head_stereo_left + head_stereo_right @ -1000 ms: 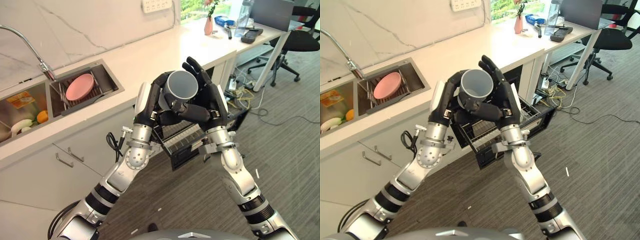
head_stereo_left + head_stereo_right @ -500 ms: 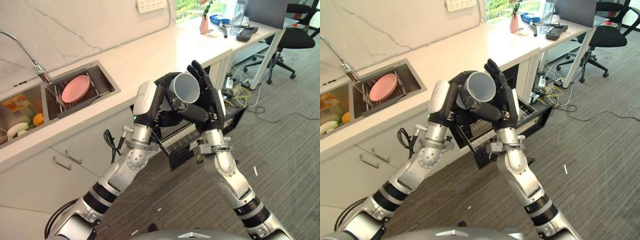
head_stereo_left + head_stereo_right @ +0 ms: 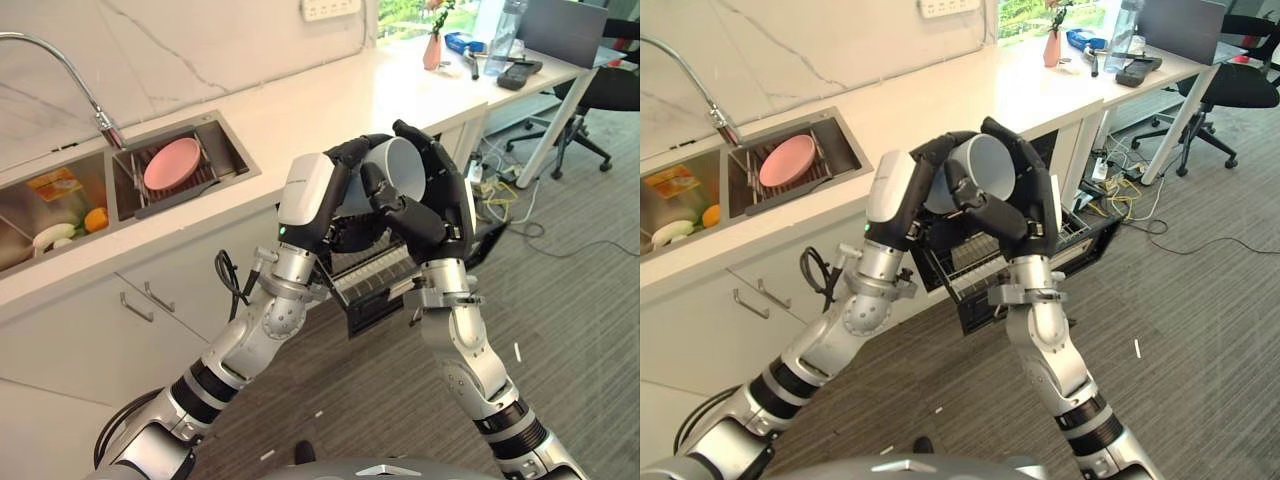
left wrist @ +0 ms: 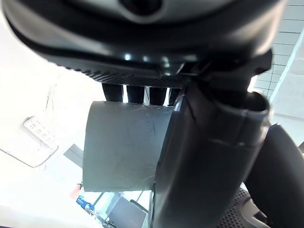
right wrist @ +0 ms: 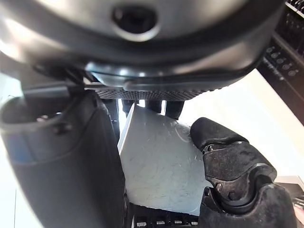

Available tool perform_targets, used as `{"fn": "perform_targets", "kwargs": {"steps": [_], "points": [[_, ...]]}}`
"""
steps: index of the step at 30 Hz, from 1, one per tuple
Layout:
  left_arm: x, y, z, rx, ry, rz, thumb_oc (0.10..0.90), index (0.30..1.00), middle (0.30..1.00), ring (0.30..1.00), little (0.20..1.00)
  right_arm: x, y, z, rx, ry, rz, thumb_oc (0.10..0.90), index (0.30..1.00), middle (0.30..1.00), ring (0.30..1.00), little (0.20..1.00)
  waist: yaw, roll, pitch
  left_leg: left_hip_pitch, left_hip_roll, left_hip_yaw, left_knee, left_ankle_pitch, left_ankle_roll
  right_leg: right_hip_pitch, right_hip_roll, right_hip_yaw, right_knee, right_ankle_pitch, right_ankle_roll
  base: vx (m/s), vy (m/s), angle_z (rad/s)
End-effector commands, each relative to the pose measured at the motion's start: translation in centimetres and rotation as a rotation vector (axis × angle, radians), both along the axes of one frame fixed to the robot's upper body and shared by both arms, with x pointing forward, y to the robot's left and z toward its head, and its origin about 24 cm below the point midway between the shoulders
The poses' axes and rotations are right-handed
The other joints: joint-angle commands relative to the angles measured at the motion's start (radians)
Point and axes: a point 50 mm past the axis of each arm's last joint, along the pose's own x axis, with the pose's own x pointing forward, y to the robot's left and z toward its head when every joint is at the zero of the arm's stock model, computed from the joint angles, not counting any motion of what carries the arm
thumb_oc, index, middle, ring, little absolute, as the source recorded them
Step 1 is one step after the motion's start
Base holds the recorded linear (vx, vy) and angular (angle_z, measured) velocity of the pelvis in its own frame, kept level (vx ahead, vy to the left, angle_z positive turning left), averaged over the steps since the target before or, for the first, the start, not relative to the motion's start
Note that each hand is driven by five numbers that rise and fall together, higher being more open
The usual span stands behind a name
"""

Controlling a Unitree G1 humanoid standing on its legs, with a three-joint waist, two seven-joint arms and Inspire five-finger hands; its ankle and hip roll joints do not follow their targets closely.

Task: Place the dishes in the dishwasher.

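A grey cup (image 3: pixel 402 168) is held up in the air between both hands, tilted on its side. My left hand (image 3: pixel 312 192), with a white cover on its back, curls round the cup from the left. My right hand (image 3: pixel 442 205) wraps it from the right, its thumb (image 3: pixel 392 205) across the front. In the left wrist view the cup's wall (image 4: pixel 122 145) lies against my fingers. The right wrist view shows the cup (image 5: pixel 161 166) with my left hand's fingers (image 5: pixel 235 168) beside it. Below the hands is the dishwasher's pulled-out wire rack (image 3: pixel 378 276).
A pink plate (image 3: pixel 172 164) stands in a rack in the sink (image 3: pixel 232 160), with a tap (image 3: pixel 60 50) behind and fruit (image 3: pixel 95 218) in the left basin. The white counter (image 3: pixel 330 95) runs right to a desk (image 3: pixel 520 75) and an office chair (image 3: pixel 615 90). Cabinet fronts (image 3: pixel 130 300) lie left.
The cup has tipped further over, so its mouth no longer faces me. My right hand's fingers have folded closer round it. The view has shifted slightly.
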Motion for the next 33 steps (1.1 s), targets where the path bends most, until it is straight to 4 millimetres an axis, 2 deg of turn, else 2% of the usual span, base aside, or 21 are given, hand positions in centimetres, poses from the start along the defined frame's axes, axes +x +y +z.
{"fn": "perform_targets", "kwargs": {"steps": [1, 6, 7, 8, 13, 18, 19, 22, 27, 29, 33], "points": [[-4.6, -4.1, 9.0, -0.134, -0.5, -0.339, 0.4, 0.3, 0.3, 0.3, 0.3, -0.5, 1.1, 2.8, 0.102, -0.121, 0.053, 0.4, 0.3, 0.3, 0.3, 0.3, 0.031, -0.073, -0.042, 0.065, 0.041, 0.011, 0.004, -0.081, -0.062, 0.006, -0.075, -0.01, -0.108, 0.12, 0.104, 0.0, 0.002, 0.06], [-4.5, -3.8, 8.5, -0.151, -0.454, -0.336, 0.4, 0.3, 0.3, 0.3, 0.3, -0.7, 0.9, 3.2, 0.12, -0.159, 0.04, 0.4, 0.3, 0.3, 0.3, 0.3, 0.039, -0.072, -0.041, 0.066, 0.042, 0.007, 0.004, -0.082, -0.063, 0.01, -0.076, -0.017, -0.108, 0.119, 0.104, 0.0, 0.001, 0.02], [-4.4, -3.8, 8.4, -0.154, -0.44, -0.34, 0.551, 0.526, 0.526, 0.526, 0.526, -0.8, 0.8, 3.4, 0.133, -0.183, 0.041, 0.4, 0.3, 0.3, 0.3, 0.3, 0.041, -0.071, -0.041, 0.067, 0.042, 0.006, 0.004, -0.082, -0.063, 0.011, -0.076, -0.018, -0.108, 0.119, 0.104, 0.0, 0.0, 0.0], [-4.3, -3.9, 8.3, -0.161, -0.405, -0.359, 0.8, 0.9, 0.9, 0.9, 0.9, -1.0, 0.6, 3.7, 0.159, -0.213, 0.049, 0.4, 0.3, 0.3, 0.3, 0.3, 0.042, -0.069, -0.04, 0.068, 0.042, 0.006, 0.004, -0.082, -0.062, 0.012, -0.077, -0.02, -0.108, 0.119, 0.104, 0.0, 0.0, 0.0], [-3.7, -3.5, 7.5, -0.195, -0.314, -0.351, 0.8, 0.9, 0.9, 0.9, 0.9, -1.1, -0.2, 4.3, 0.167, -0.304, 0.018, 0.4, 0.3, 0.3, 0.3, 0.3, 0.053, -0.065, -0.042, 0.071, 0.042, 0.003, 0.004, -0.085, -0.061, 0.016, -0.078, -0.031, -0.108, 0.118, 0.102, 0.0, 0.001, 0.01], [-3.4, -3.4, 7.2, -0.2, -0.281, -0.34, 0.8, 0.9, 0.9, 0.9, 0.9, -1.1, -0.4, 4.5, 0.194, -0.317, 0.025, 0.4, 0.3, 0.3, 0.3, 0.3, 0.058, -0.063, -0.043, 0.073, 0.041, 0.003, 0.004, -0.085, -0.062, 0.022, -0.08, -0.037, -0.108, 0.116, 0.102, 0.01, 0.002, 0.02], [-3.1, -3.5, 6.8, -0.206, -0.225, -0.343, 0.8, 0.9, 0.9, 0.9, 0.9, -1.1, -0.4, 4.3, 0.303, -0.3, 0.054, 0.4, 0.3, 0.3, 0.3, 0.3, 0.061, -0.061, -0.045, 0.074, 0.039, 0.001, 0.004, -0.087, -0.062, 0.026, -0.08, -0.041, -0.108, 0.113, 0.101, 0.02, 0.004, 0.06], [-3.0, -3.3, 6.4, -0.199, -0.21, -0.33, 0.8, 0.9, 0.9, 0.9, 0.9, -1.1, -0.6, 3.6, 0.48, -0.28, 0.09, 0.4, 0.3, 0.3, 0.3, 0.3, 0.064, -0.058, -0.045, 0.074, 0.038, -0.003, 0.004, -0.088, -0.061, 0.027, -0.082, -0.046, -0.108, 0.112, 0.1, 0.01, 0.007, 0.06], [-2.8, -3.1, 6.0, -0.195, -0.179, -0.317, 0.8, 0.9, 0.9, 0.9, 0.9, -1.1, -1.1, 3.0, 0.579, -0.265, 0.081, 0.4, 0.3, 0.3, 0.3, 0.3, 0.07, -0.056, -0.045, 0.071, 0.036, -0.007, 0.004, -0.086, -0.061, 0.028, -0.083, -0.052, -0.108, 0.111, 0.1, 0.01, 0.003, 0.03], [-2.8, -2.9, 5.6, -0.206, -0.154, -0.315, 0.8, 0.9, 0.9, 0.9, 0.9, -1.0, -1.0, 2.4, 0.691, -0.225, 0.098, 0.4, 0.3, 0.3, 0.3, 0.3, 0.072, -0.056, -0.045, 0.07, 0.035, -0.01, 0.004, -0.086, -0.062, 0.028, -0.084, -0.054, -0.108, 0.11, 0.1, 0.01, 0.008, 0.04], [-2.8, -2.5, 5.2, -0.217, -0.134, -0.301, 0.8, 0.9, 0.9, 0.9, 0.9, -0.9, -1.8, 2.3, 0.729, -0.242, 0.073, 0.4, 0.3, 0.3, 0.3, 0.3, 0.075, -0.057, -0.045, 0.069, 0.035, -0.011, 0.004, -0.085, -0.062, 0.028, -0.086, -0.056, -0.108, 0.111, 0.101, 0.0, 0.0, 0.0]]}}
